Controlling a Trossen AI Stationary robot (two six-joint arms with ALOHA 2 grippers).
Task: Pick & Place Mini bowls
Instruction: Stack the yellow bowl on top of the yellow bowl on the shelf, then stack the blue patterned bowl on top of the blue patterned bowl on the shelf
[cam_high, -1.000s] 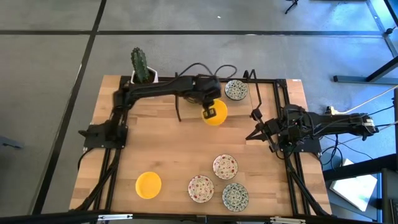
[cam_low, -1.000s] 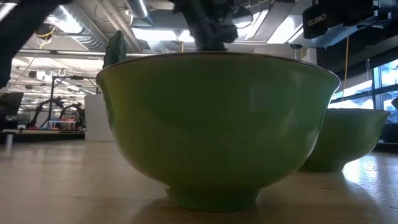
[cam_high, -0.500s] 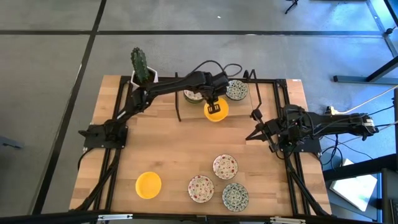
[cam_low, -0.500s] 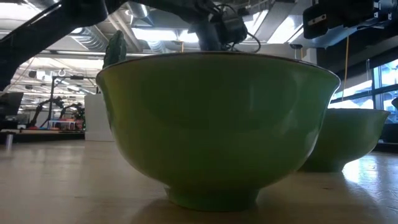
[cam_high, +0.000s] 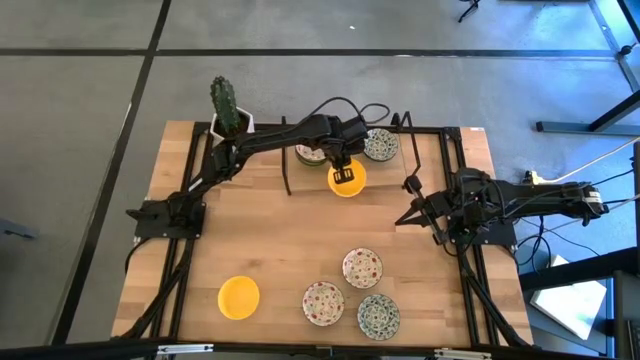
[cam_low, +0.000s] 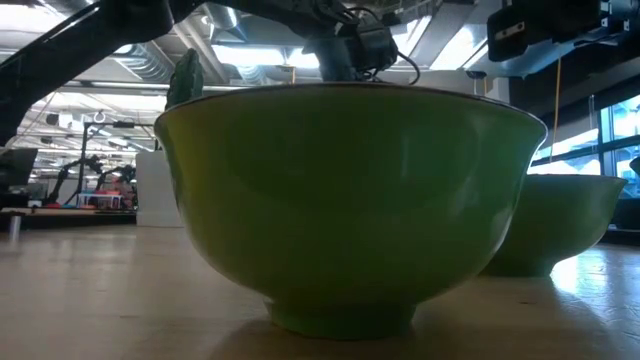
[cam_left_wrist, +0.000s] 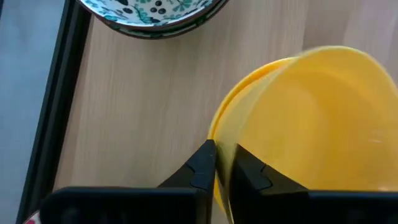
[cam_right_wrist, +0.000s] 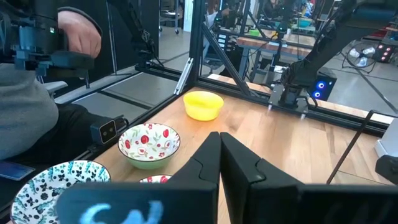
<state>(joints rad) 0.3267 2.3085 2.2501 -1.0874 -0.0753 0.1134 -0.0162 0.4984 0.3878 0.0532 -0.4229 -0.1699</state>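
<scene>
Partly hidden yellow bowl (cam_high: 349, 180) beneath left gripper (cam_high: 344, 176).

Landmark: cactus pot (cam_high: 229, 122), table's (cam_high: 270, 240) far left corner. Two bowls (cam_high: 379, 145) right of pot, along far edge. One bowl (cam_high: 347, 181) just nearer. Four bowls (cam_high: 322, 303) near front edge, well apart from pot.

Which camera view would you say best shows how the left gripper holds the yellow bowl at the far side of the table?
The left wrist view: the left gripper pinches the yellow bowl by its rim. The high view shows gripper over bowl from above, without the fingers' contact. The low view shows bowls without the grip; the right wrist view does too.
</scene>
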